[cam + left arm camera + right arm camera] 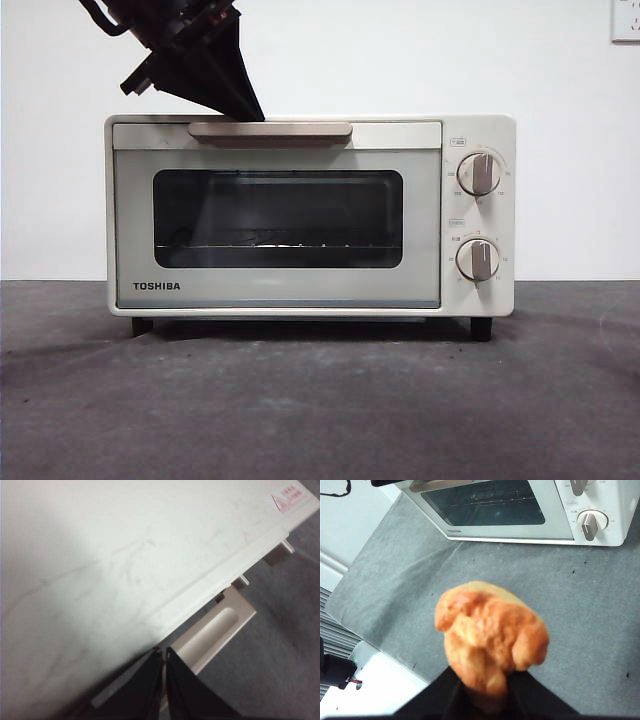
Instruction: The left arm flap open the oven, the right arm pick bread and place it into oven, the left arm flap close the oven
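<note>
The cream-white oven [300, 290] stands on the grey table with its dark glass door closed. My left gripper [250, 113] comes down from the upper left, and its tip is at the left part of the tan handle [270, 131]. In the left wrist view its jaws [164, 652] are shut tip to tip just over the oven top's [125, 565] front edge, by the handle [215, 632]. My right gripper [485, 685] is shut on the orange-golden bread [490, 640], held above the table in front of the oven [555, 522]. The front view shows neither the bread nor the right gripper.
Two round knobs [479, 173] sit on the oven's right panel. Grey mat [320, 400] stretches in front of the oven. In the right wrist view the table's edge [380, 645] runs nearby, with a white surface beyond it.
</note>
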`<control>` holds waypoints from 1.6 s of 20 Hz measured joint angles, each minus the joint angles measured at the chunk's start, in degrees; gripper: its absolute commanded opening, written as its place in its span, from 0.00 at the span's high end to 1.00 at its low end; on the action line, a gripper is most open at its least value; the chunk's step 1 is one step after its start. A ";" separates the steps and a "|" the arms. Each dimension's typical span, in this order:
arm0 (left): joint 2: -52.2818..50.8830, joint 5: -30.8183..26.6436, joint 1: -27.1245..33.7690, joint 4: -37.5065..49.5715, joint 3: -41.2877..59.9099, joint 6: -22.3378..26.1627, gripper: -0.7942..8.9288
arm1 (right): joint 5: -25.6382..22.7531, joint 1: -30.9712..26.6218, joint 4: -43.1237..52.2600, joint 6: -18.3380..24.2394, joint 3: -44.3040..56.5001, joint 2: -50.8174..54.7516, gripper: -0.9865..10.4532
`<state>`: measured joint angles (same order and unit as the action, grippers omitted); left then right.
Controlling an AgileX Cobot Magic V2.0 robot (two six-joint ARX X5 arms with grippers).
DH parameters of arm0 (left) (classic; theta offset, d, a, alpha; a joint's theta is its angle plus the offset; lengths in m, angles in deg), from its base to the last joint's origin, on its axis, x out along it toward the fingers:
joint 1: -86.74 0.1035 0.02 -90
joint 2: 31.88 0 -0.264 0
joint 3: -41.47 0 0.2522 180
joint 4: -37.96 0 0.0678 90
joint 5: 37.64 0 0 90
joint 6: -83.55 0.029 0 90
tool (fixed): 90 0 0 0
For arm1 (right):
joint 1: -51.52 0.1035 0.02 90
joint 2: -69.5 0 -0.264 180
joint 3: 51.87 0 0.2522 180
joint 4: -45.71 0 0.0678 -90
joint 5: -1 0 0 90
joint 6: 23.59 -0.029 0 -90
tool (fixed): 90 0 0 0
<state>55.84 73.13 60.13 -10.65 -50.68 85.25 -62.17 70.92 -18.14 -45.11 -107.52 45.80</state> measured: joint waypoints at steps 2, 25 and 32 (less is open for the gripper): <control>-0.07 -0.90 -0.92 -1.33 -0.24 0.85 0.90 | 0.02 0.00 0.00 0.00 0.00 0.00 0.87; -14.08 -4.70 -10.23 8.46 25.16 -3.43 0.90 | -0.02 0.00 0.22 0.02 0.00 0.00 0.87; -18.45 -10.03 -12.57 14.97 34.86 -10.45 0.90 | -0.02 0.00 0.63 0.02 0.00 0.00 0.87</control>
<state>37.40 63.10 47.56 4.32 -15.82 74.80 -62.19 70.92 -17.50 -45.09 -107.52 45.80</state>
